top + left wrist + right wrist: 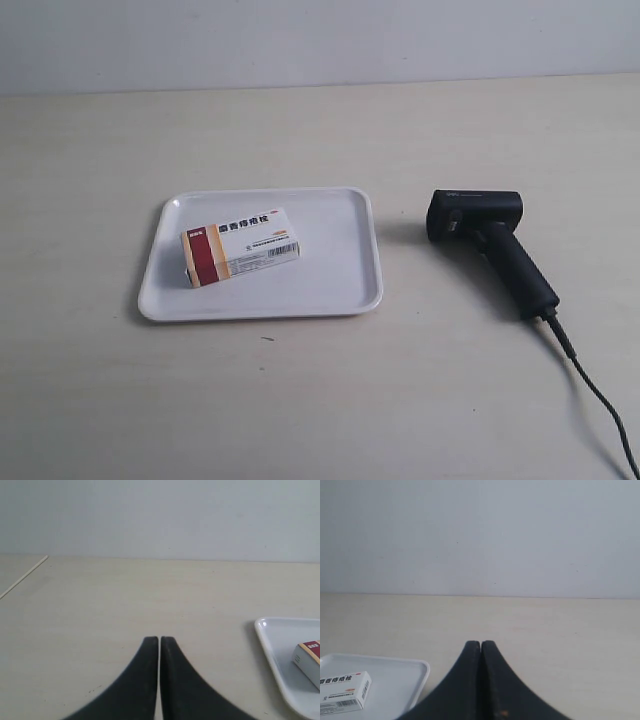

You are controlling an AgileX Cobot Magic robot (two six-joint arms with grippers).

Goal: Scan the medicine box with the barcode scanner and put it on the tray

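One medicine box (240, 247), one tray (340, 290), one barcode scanner (490, 245).

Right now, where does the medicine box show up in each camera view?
Exterior view: medicine box lies inside the tray, toward its left half.
Left wrist view: only its striped end shows at the right edge.
Right wrist view: it sits at the lower left.
Shared landmark: the white tray under it, in all three.
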